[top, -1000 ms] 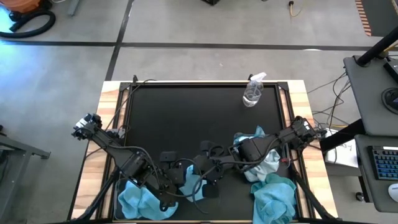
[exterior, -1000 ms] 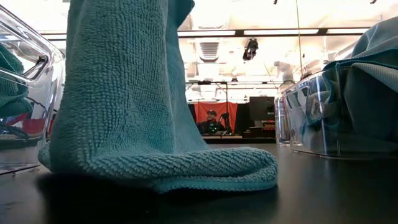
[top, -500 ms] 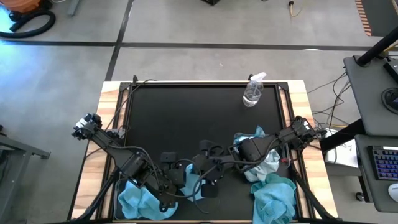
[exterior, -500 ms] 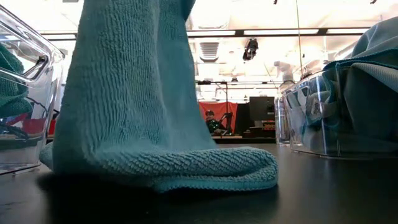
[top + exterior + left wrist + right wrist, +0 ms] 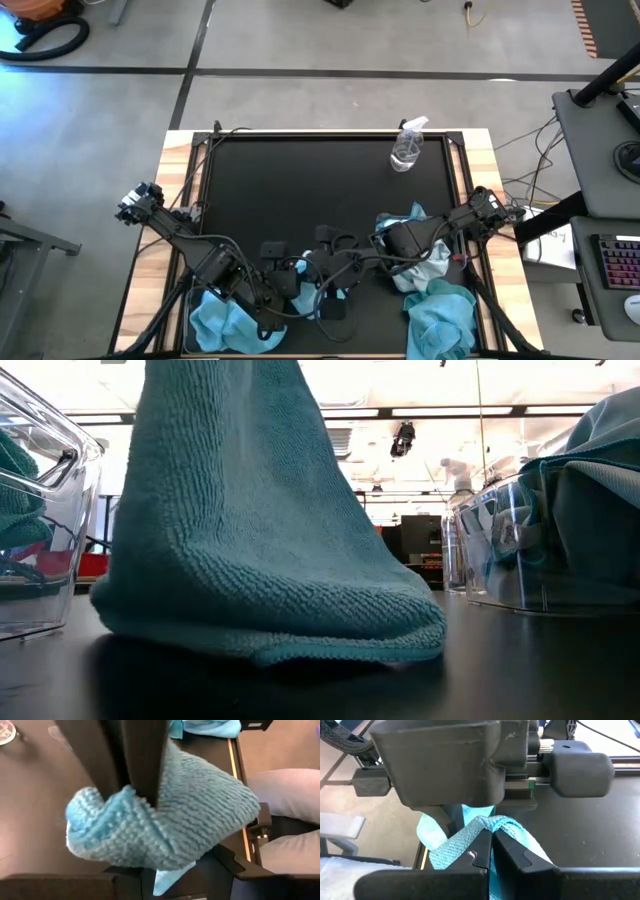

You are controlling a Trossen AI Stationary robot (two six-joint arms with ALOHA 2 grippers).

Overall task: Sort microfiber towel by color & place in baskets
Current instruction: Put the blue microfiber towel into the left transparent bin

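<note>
High view: black square surface (image 5: 300,190) with wooden side edges. Small clear plastic spray bottle (image 5: 407,147) stands near the far right corner, well apart from the rest. Along the near edge, a clear plastic basket at the left corner (image 5: 232,328) carries pale light-blue cloths; a second clear basket at the right corner (image 5: 440,318) is heaped with turquoise cloth. More turquoise and whitish towels (image 5: 425,250) lie by the right edge, partly under the right arm.

Both arms meet over the middle of the near edge. Left claw (image 5: 300,290) and right claw (image 5: 335,285) are both at one turquoise microfiber towel (image 5: 308,298), mostly hidden by the arms from above.

Low view: that towel (image 5: 260,540) rises as a tall drape, its bottom fold resting on the surface and blocking much of the room behind. Basket walls show at either side.

Left wrist view: left claw (image 5: 137,795) pinches the towel's bunched edge between its dark fingers (image 5: 145,760).

Right wrist view: right claw (image 5: 491,845) is clamped tight on a turquoise fold, fingers nearly touching, close under the other arm's housing.
</note>
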